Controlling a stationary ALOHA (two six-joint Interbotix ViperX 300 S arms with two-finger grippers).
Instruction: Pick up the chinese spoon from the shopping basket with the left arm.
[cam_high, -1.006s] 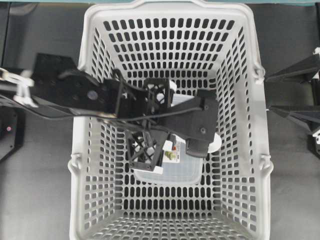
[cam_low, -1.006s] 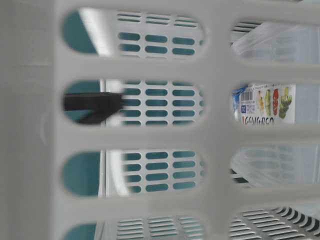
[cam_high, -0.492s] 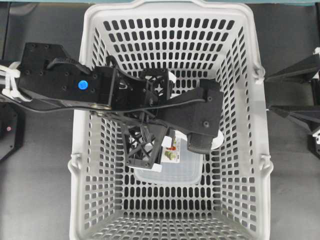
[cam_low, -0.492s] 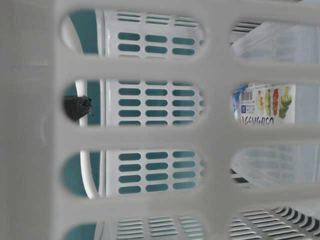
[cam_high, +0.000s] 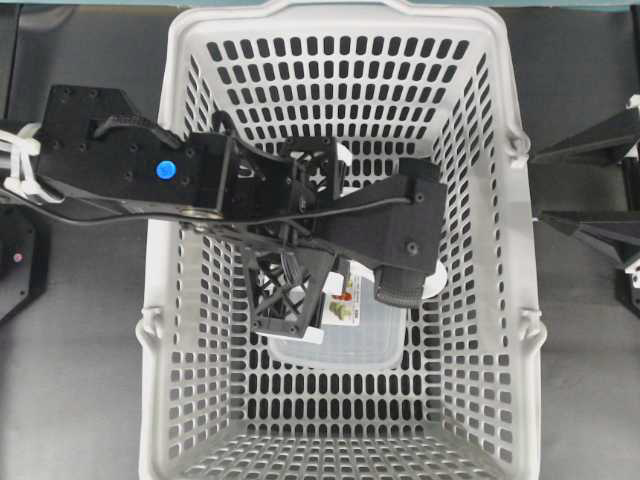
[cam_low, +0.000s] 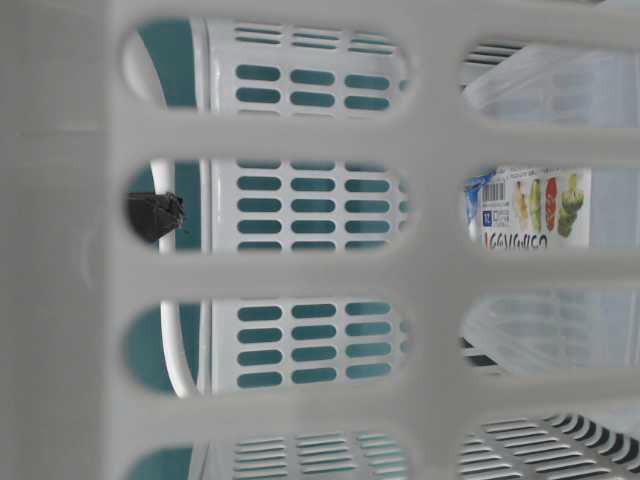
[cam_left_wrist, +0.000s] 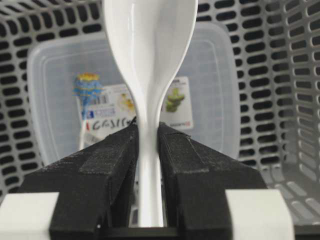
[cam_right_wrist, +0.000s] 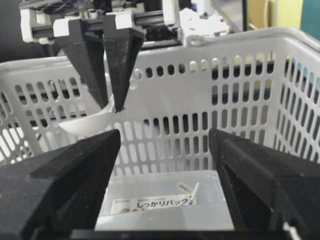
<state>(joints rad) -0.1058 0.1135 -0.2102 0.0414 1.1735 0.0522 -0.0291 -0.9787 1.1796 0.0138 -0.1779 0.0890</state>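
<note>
My left gripper (cam_left_wrist: 148, 129) is shut on the handle of the glossy white chinese spoon (cam_left_wrist: 149, 45), whose bowl points away from the wrist. From the right wrist view the left gripper (cam_right_wrist: 112, 107) holds the spoon (cam_right_wrist: 86, 126) in the air inside the light grey shopping basket (cam_right_wrist: 225, 42). In the overhead view the left arm reaches into the basket (cam_high: 340, 16), and only a white edge of the spoon (cam_high: 434, 287) shows beside the gripper (cam_high: 402, 285). My right gripper (cam_right_wrist: 165, 165) is open and empty, outside the basket's right wall (cam_high: 565, 187).
A clear lidded food container (cam_high: 350, 338) with a colourful label lies on the basket floor below the spoon; it also shows in the left wrist view (cam_left_wrist: 55, 100) and the right wrist view (cam_right_wrist: 165, 210). A dark gripper part (cam_low: 153, 215) shows through the basket slots.
Over the first half second the left arm shifted, showing its blue dot, and the dark gripper part drew back to the left in the table-level view. Nothing has moved since.
</note>
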